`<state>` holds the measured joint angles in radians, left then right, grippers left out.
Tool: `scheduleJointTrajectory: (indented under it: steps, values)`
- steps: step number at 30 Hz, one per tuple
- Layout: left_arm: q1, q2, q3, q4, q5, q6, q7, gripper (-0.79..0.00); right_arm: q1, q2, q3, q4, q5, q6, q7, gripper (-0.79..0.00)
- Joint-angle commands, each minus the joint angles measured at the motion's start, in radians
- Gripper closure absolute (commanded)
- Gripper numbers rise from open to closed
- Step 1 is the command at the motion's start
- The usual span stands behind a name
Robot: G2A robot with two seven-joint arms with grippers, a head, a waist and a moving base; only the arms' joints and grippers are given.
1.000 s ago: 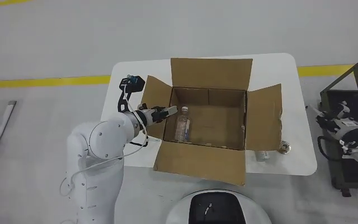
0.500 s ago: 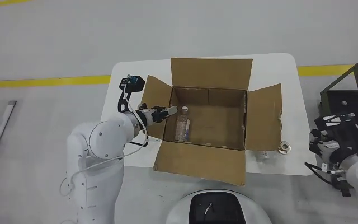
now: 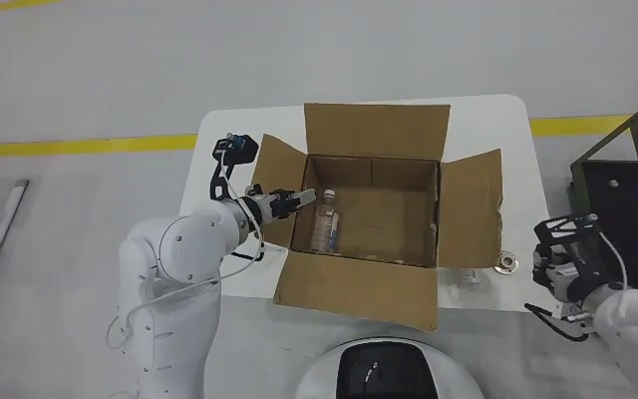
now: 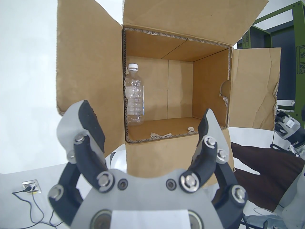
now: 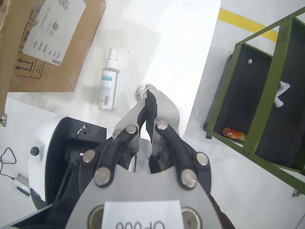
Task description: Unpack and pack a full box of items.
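The left end effector (image 4: 145, 114) hangs wide open at the left edge of the box (image 4: 190, 8), and the bottle (image 4: 134, 96) lies just inside along that wall, cap pointing far.

Outer side wall of the box (image 5: 69, 77): white shipping label (image 5: 54, 22) with a square code and fine print, not legible. Beside it are printed handling marks (image 5: 23, 64), arrows among them.

The spray bottle (image 5: 108, 79) lies on the table (image 5: 166, 36) beside the box. It has a teal-banded label and barcode, wording not legible.

The right gripper (image 5: 148, 98) has a white tag (image 5: 141, 215) at its base, characters cut off.

The green rack (image 4: 299, 55) has stencilled lettering, partly cut off.
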<state>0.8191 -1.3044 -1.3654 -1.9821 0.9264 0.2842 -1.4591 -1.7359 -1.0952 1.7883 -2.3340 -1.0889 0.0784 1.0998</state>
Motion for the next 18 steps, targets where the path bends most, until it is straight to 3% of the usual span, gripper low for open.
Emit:
scheduleJointTrajectory:
  steps: [1,4,14,18]
  values:
    - [0.0,0.0,0.0,0.0,0.0,0.0,0.0,-0.785,0.021,-0.001,-0.038,0.011,0.001,0.025,0.04,0.0]
    - [0.0,0.0,0.0,0.0,0.0,0.0,0.0,-0.785,0.044,-0.003,-0.091,0.018,-0.021,0.067,0.075,0.0]
    - [0.0,0.0,0.0,0.0,0.0,0.0,0.0,-0.785,0.114,-0.02,-0.118,0.089,0.204,0.209,0.033,0.0]
    - [0.0,0.0,0.0,0.0,0.0,0.0,0.0,-0.785,0.149,-0.017,-0.135,0.108,0.158,0.246,0.063,0.0]
